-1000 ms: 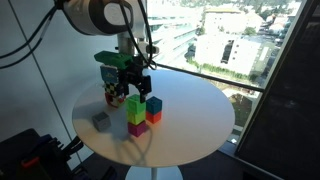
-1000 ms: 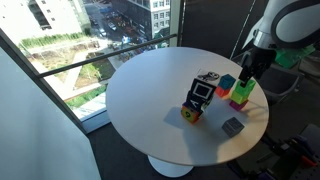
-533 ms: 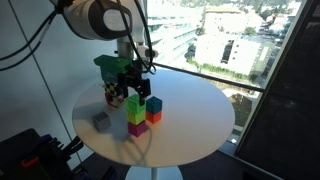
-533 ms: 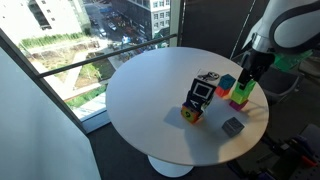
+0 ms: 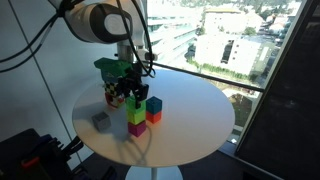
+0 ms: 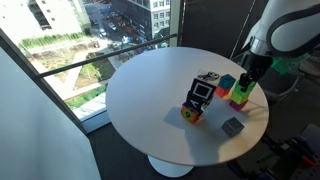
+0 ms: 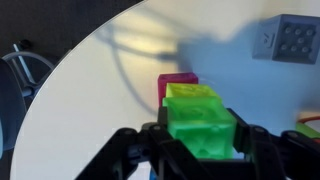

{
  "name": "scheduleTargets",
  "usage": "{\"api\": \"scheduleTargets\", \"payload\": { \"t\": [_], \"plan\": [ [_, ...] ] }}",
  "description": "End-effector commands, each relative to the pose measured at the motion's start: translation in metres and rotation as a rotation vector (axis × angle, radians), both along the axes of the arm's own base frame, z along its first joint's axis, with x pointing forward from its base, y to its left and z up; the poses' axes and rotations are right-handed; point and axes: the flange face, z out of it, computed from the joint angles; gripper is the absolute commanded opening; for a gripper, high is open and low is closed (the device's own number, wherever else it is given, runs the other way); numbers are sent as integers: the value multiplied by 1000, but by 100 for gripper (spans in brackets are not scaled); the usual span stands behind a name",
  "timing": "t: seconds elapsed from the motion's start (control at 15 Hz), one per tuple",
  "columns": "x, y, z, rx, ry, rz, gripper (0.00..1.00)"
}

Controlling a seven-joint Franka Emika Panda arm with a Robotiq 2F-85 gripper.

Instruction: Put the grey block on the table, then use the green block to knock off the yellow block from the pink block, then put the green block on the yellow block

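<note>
On the round white table [image 5: 195, 110] stands a stack of three cubes: the pink block [image 5: 135, 129] at the bottom, the yellow block [image 5: 135, 117] on it, the green block [image 5: 135, 104] on top. My gripper [image 5: 132, 96] reaches down over the stack. In the wrist view its black fingers [image 7: 150, 142] press both sides of the green block [image 7: 203, 125]. Below that block show the yellow block [image 7: 190, 93], tinted greenish here, and a pink block [image 7: 177, 80] edge. The grey block [image 5: 101, 121] [image 6: 232, 126] [image 7: 285, 40] lies alone on the table.
A teal cube [image 5: 153, 105] sits on an orange-red cube [image 5: 153, 117] right beside the stack. A taller stack of patterned blocks [image 6: 200, 95] stands behind, near the table's [image 6: 150, 90] middle. A window and a drop lie beyond the table edge.
The gripper has come down a little over the stack and its jaws have closed from wide open onto the green block. The blocks have not moved.
</note>
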Motion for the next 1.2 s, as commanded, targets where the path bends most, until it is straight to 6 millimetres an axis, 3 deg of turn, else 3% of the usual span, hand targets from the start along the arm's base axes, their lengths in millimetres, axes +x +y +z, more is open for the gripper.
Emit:
{"api": "scheduleTargets", "payload": {
  "t": [0.0, 0.6, 1.13],
  "plan": [
    [-3, 0, 8, 9, -14, 3, 32],
    [-5, -8, 21, -5, -23, -16, 32],
    [-9, -35, 21, -8, -18, -82, 32]
  ]
}}
